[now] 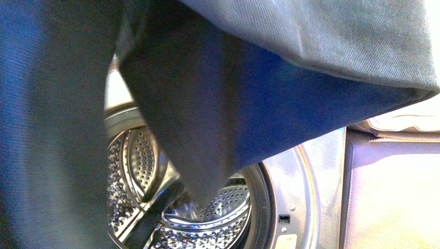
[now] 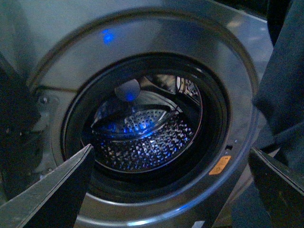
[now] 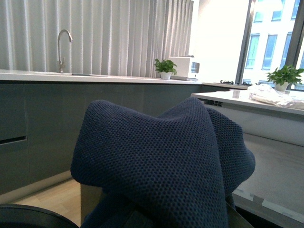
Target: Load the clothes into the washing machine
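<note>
**Desk:** Where's the garment on your front camera?

**Me:** The navy garment (image 1: 218, 104) hangs right in front of my lens. It covers everything from 9 o'clock, over 12, and round to 2. One fold tapers down towards 6 o'clock, and its tip sits in front of the mouth of the washing machine (image 1: 306, 176). I can't tell whether it touches. The perforated drum (image 1: 140, 161) shows at 7 o'clock with no fabric lying inside it. At 3 o'clock a beige cloth (image 1: 404, 122) rests on a pale surface next to the machine.

**Desk:** Left claw?

**Me:** The left gripper (image 2: 171, 149) is spread wide and holds nothing. Its fingers (image 2: 57, 190) frame the porthole, and an orange sticker (image 2: 220, 165) sits on the door ring. Some of the dark fabric hangs beside one finger.

**Desk:** Right claw?

**Me:** The fabric is heaped over the right gripper and hides the jaws, so I can't tell whether they are pinched or spread. Behind it I see a kitchen counter with a tap (image 3: 63, 47).
</note>
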`<state>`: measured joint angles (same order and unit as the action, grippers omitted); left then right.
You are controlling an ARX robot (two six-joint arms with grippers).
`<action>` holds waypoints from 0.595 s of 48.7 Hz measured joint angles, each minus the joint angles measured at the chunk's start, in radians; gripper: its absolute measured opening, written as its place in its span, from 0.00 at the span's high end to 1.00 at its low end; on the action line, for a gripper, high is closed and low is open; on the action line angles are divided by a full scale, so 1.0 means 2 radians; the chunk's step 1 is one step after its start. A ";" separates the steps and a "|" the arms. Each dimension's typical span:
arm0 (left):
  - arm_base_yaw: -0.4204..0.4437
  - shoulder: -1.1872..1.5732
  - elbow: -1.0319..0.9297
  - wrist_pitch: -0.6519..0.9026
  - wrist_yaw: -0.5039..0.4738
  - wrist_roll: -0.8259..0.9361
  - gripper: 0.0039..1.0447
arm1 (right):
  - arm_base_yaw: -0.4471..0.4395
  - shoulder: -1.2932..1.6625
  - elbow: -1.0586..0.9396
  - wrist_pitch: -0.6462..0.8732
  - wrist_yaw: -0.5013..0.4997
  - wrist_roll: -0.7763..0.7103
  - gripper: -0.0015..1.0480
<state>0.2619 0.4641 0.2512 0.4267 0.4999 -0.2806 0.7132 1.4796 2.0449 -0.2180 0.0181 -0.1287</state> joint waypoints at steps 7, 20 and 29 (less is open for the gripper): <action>-0.001 0.040 0.061 0.010 0.006 0.004 0.06 | 0.000 0.000 0.000 0.000 0.000 0.000 0.94; -0.003 0.089 0.151 0.042 0.034 0.000 0.06 | 0.000 0.000 0.000 0.000 0.000 0.000 0.94; -0.022 0.123 0.204 0.052 0.054 -0.003 0.06 | 0.000 0.000 0.000 0.000 0.000 0.000 0.94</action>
<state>0.2172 0.7094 0.6601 0.5316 0.6083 -0.2867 0.7132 1.4796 2.0449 -0.2180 0.0185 -0.1291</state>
